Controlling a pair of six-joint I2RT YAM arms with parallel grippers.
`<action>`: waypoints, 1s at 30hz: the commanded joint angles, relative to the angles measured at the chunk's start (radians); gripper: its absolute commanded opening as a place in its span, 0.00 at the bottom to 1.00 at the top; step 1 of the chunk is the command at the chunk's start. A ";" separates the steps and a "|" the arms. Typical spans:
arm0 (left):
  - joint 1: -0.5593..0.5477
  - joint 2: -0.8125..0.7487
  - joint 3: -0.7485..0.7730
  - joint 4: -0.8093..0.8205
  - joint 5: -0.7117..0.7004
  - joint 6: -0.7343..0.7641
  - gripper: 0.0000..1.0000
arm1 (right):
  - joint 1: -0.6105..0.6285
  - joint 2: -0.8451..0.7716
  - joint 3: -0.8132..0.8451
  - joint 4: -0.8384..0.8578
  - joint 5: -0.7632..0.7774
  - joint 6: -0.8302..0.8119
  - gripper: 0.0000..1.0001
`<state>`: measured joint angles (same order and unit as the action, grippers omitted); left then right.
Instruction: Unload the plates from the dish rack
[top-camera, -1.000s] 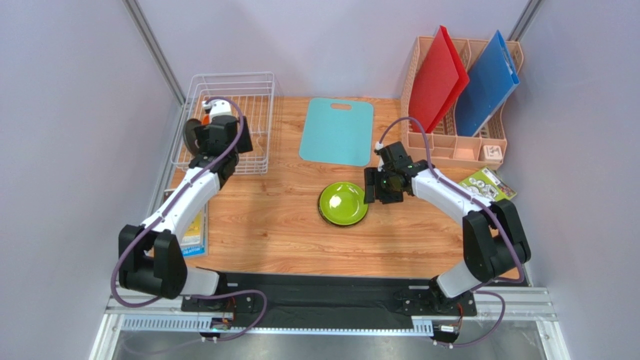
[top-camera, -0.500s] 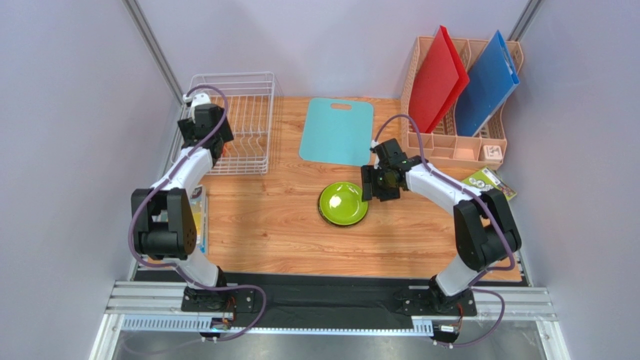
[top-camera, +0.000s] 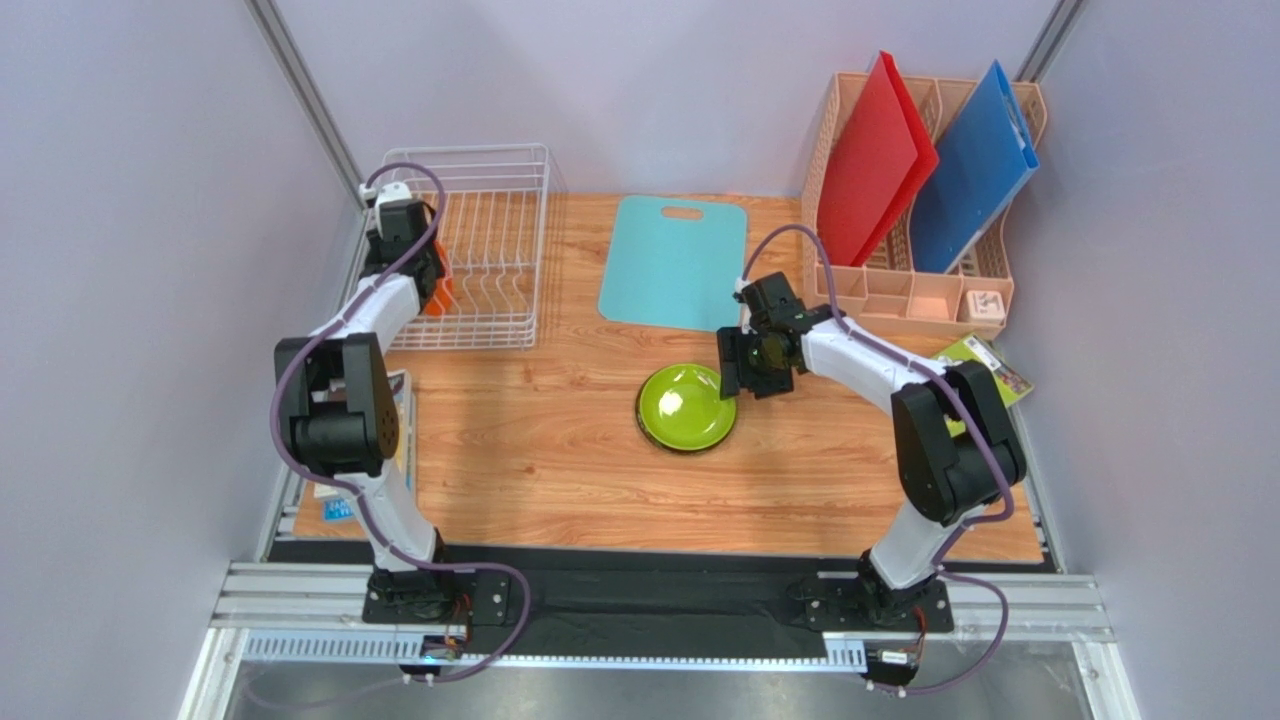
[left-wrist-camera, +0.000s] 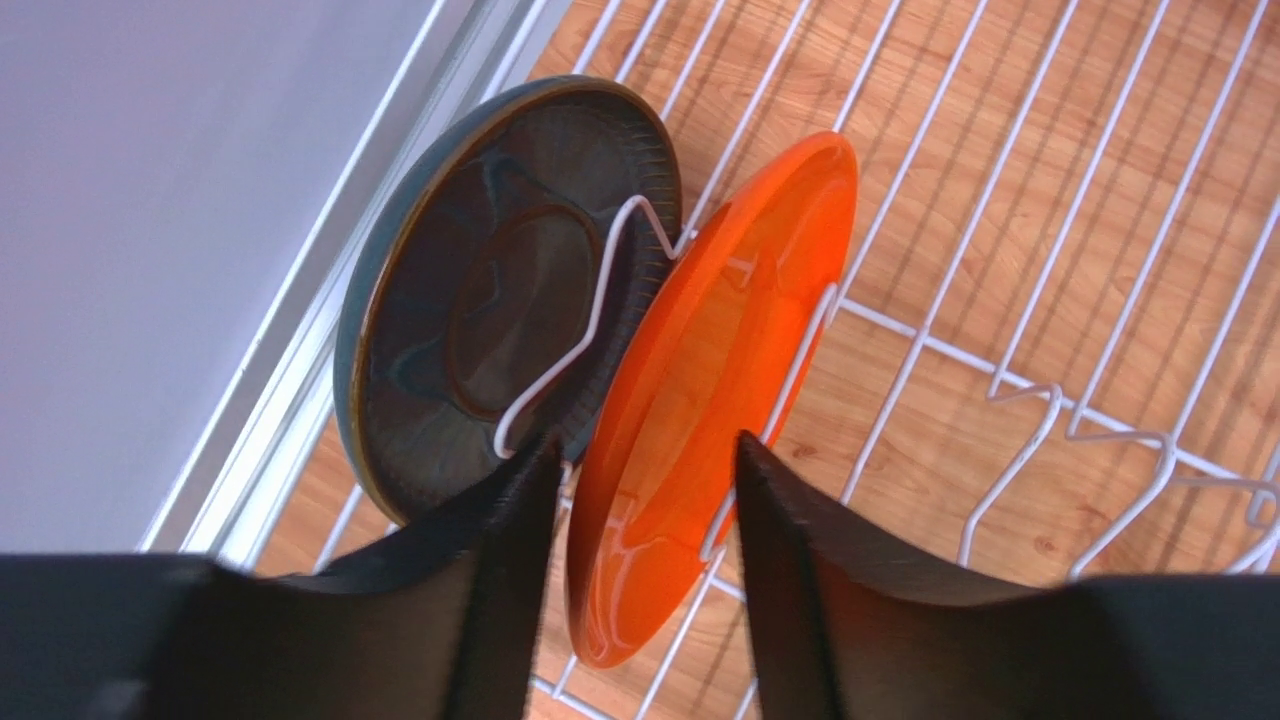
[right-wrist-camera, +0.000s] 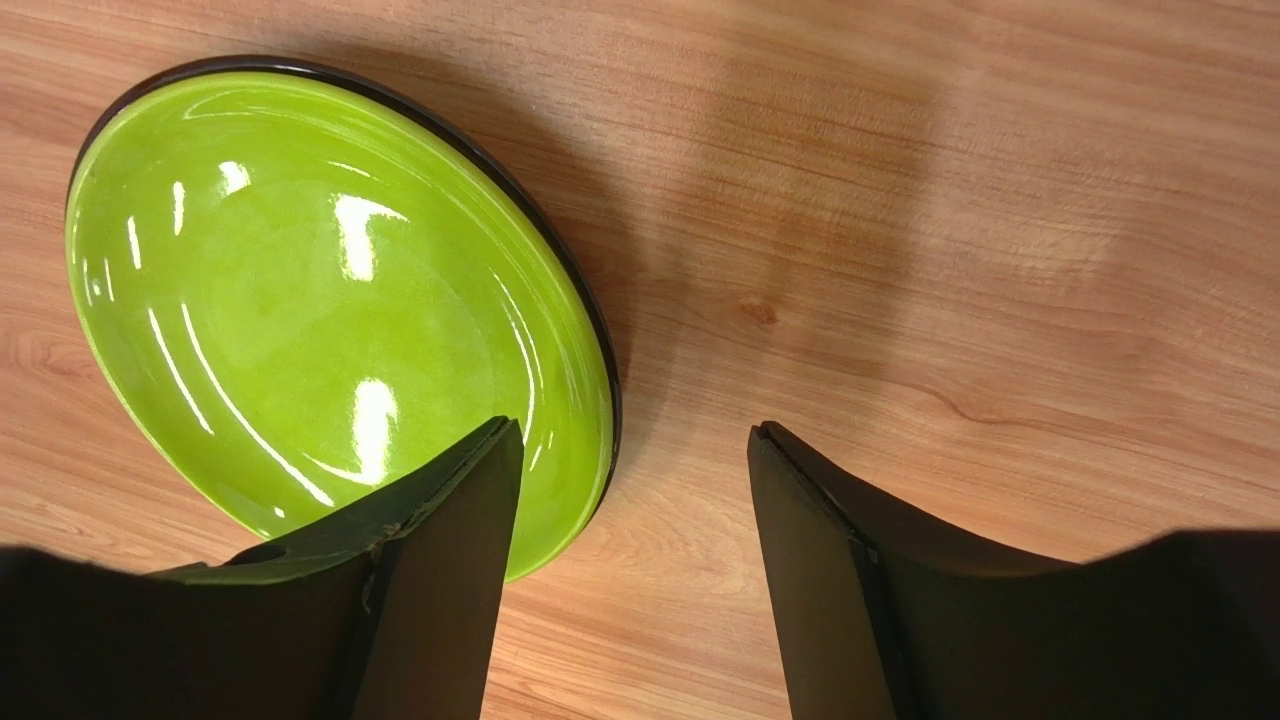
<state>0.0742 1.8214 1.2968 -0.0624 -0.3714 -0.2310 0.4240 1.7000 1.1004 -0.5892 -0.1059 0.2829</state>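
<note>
In the dish rack (top-camera: 481, 255), the orange plate (left-wrist-camera: 706, 375) is seen edge-up between the tips of the open left pincer (left-wrist-camera: 643, 465). It is likely hard, slippery and easily broken, so its edge should be pinched.

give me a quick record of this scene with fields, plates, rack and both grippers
rack: white dish rack, far left of the wooden table
plates in rack: orange plate and dark teal-grey plate, on edge, side by side
plate out: lime green plate, flat on the table
left gripper: fingers either side of the orange plate; grip cannot be told
right gripper: open, over the lime green plate's edge, holding nothing
</note>
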 joint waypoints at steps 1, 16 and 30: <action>0.007 -0.008 0.030 0.035 0.028 0.002 0.36 | -0.004 0.003 0.039 0.025 0.003 -0.010 0.62; 0.009 -0.178 -0.083 0.120 0.092 0.134 0.00 | -0.004 -0.048 -0.002 0.023 0.020 -0.007 0.62; 0.006 -0.431 -0.163 0.086 0.103 0.110 0.00 | -0.001 -0.213 -0.036 -0.021 0.172 0.006 0.64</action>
<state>0.0788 1.4811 1.1385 0.0139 -0.3138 -0.0727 0.4229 1.5917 1.0657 -0.5980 -0.0307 0.2836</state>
